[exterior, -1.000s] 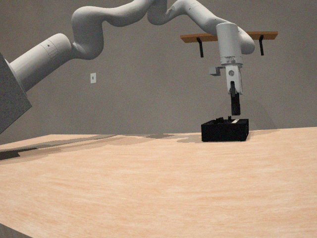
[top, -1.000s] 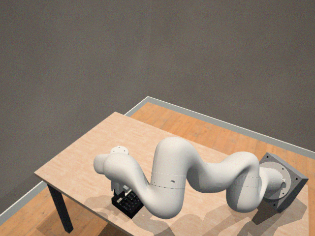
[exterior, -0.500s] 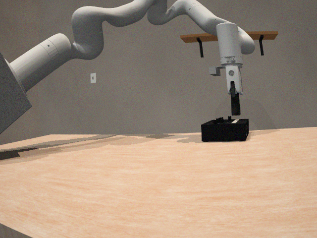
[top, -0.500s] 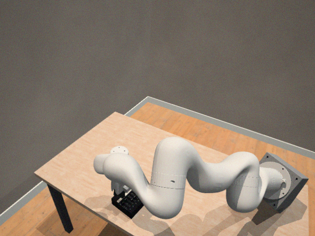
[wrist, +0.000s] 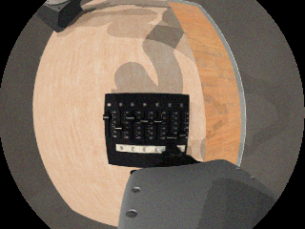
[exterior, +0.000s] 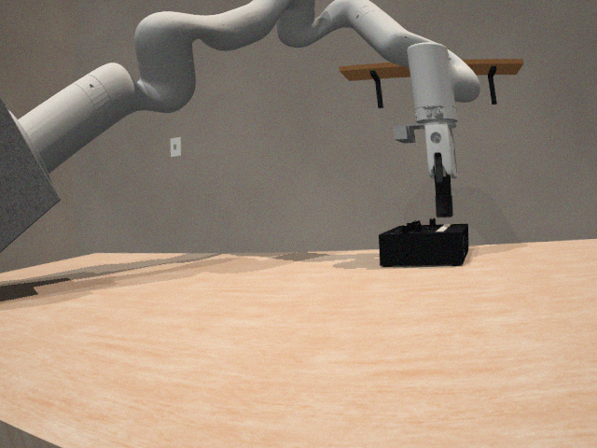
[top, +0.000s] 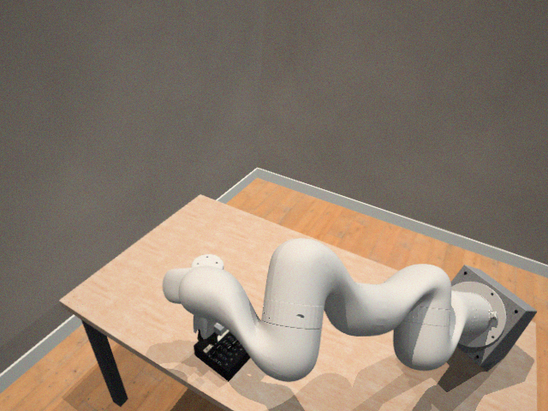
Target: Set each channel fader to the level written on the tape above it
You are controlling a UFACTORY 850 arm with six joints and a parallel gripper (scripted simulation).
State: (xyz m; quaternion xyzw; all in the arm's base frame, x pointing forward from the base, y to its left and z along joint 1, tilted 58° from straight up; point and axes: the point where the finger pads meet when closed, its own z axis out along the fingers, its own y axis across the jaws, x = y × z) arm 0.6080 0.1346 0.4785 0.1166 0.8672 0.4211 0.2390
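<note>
I hold the gripper (exterior: 443, 212) clenched on nothing just above the desk (exterior: 423, 245); fader levels are unreadable, so progress is unclear.

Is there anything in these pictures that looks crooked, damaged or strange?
Nothing stands out. The black lighting desk sits flat on the table, upright and whole. The gripper hangs shut just above it, apart from it, holding nothing. The faders are too small to judge their levels.
</note>
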